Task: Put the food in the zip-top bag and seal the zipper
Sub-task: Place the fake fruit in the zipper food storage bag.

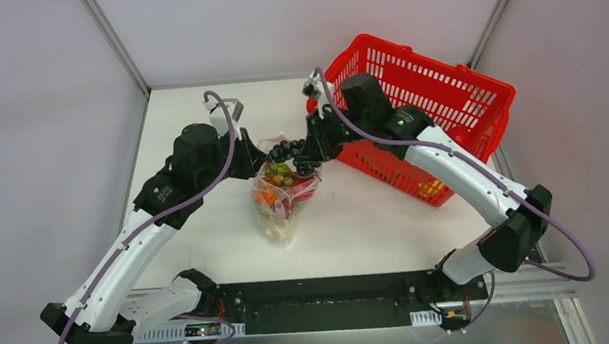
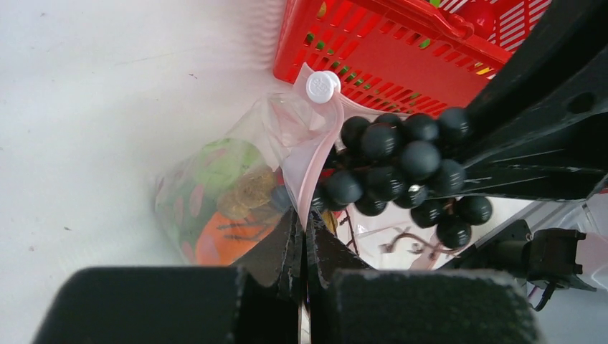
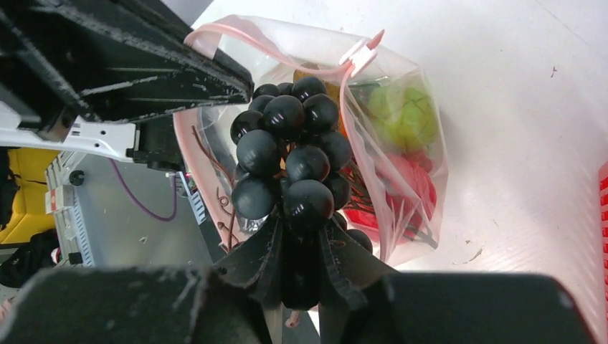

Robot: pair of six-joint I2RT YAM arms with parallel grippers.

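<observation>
Grapes (image 3: 290, 165) hung clamped in right gripper (image 3: 300, 240) at zip-top bag (image 2: 215, 193) mouth; left gripper (image 2: 302, 240), closed tight, pinched bag rim. Filling step; next move needed lowering inside, then release.

grapes (image 1: 287, 151) at bag (image 1: 281, 211) mouth, basket (image 1: 440, 64) right

Brightness: bright and even in all three views; the white table (image 1: 372, 216) is nearly washed out in the wrist views.
Light source: diffuse, from above.
Shadows: soft and faint, under the arms.
Glare: small highlights on the grapes (image 3: 287, 154); a sheen on the crinkled bag (image 3: 409, 93).
Blur: the left gripper (image 2: 302, 222) and the right gripper (image 3: 301, 229) are out of focus close to their lenses; the basket (image 2: 401, 43) is slightly soft.
Distortion: the walls (image 1: 31, 121) lean outward at the edges of the top view.
</observation>
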